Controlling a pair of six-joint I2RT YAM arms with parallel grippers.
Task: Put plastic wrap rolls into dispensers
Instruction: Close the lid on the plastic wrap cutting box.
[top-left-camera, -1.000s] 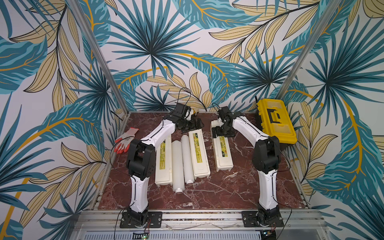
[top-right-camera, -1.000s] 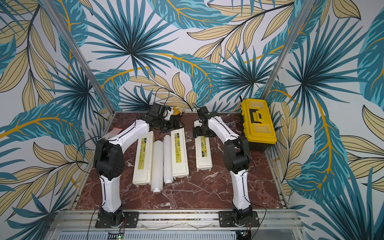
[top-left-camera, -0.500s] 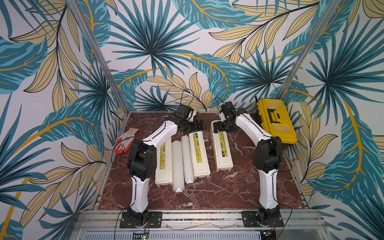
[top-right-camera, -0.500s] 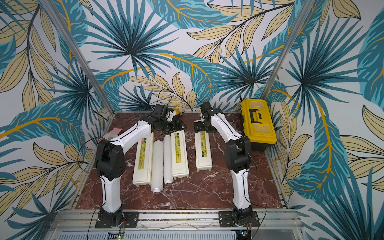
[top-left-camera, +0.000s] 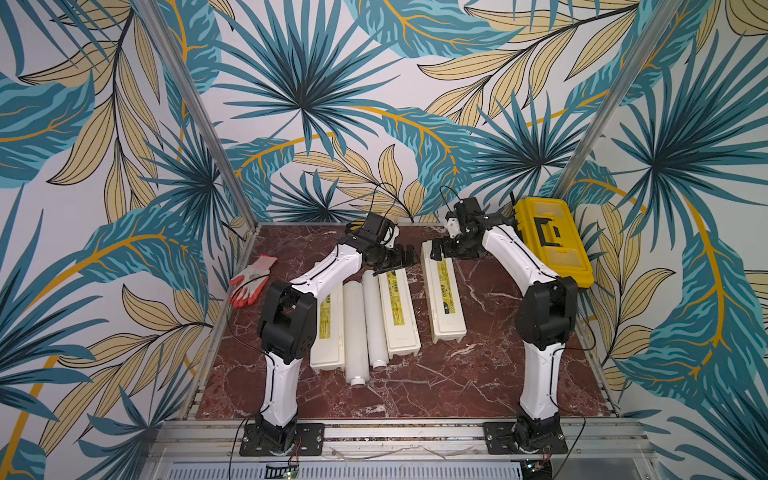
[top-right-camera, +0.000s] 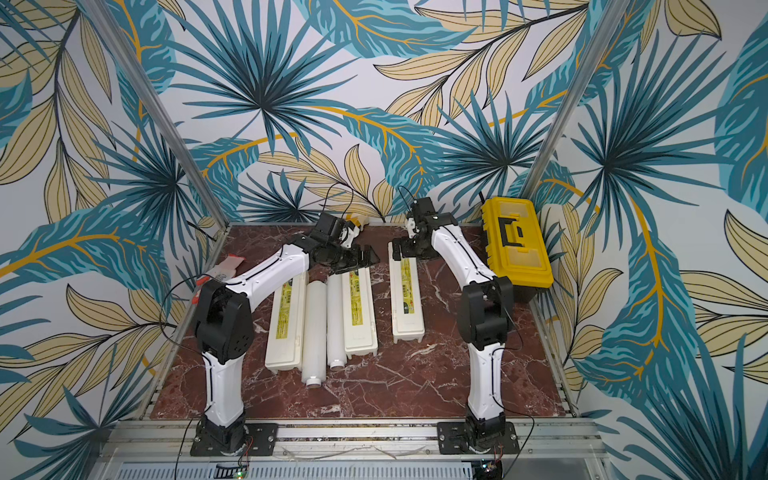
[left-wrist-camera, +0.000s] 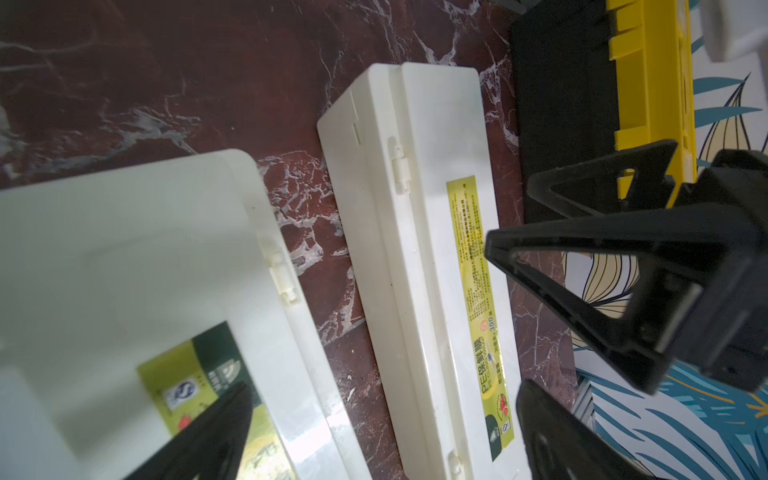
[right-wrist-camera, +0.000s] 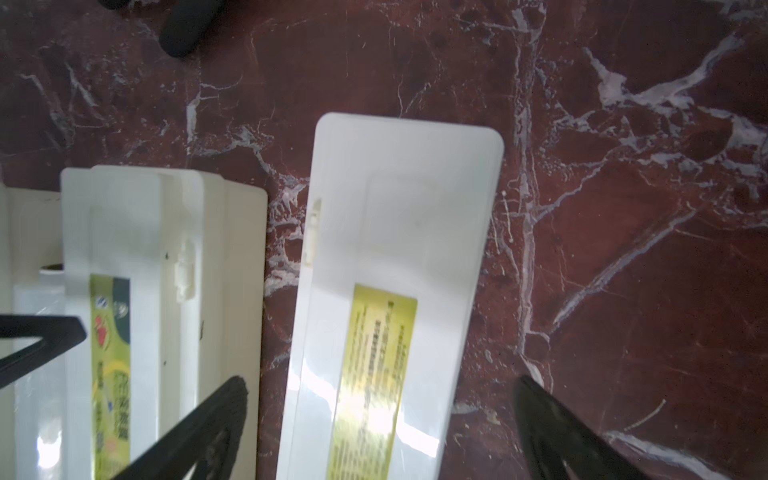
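Noted left gripper (top-left-camera: 406, 259) spread, empty, over middle dispenser (top-left-camera: 399, 309) end near table (top-left-camera: 478, 374) back edge; right gripper (top-left-camera: 436, 251) same over right dispenser (top-left-camera: 445, 299) (lids shut, likely lining up to open). Found two rolls (top-left-camera: 356, 328) lying between middle and left dispenser (top-left-camera: 330, 336).

Both top views are bright, evenly lit and sharp, with soft shadows on the table (top-left-camera: 415, 386). Wrist views run softer: the nearest dispenser (left-wrist-camera: 104, 249) is overexposed and blurred; glare, perhaps from overhead, whitens another's label (right-wrist-camera: 374, 415).
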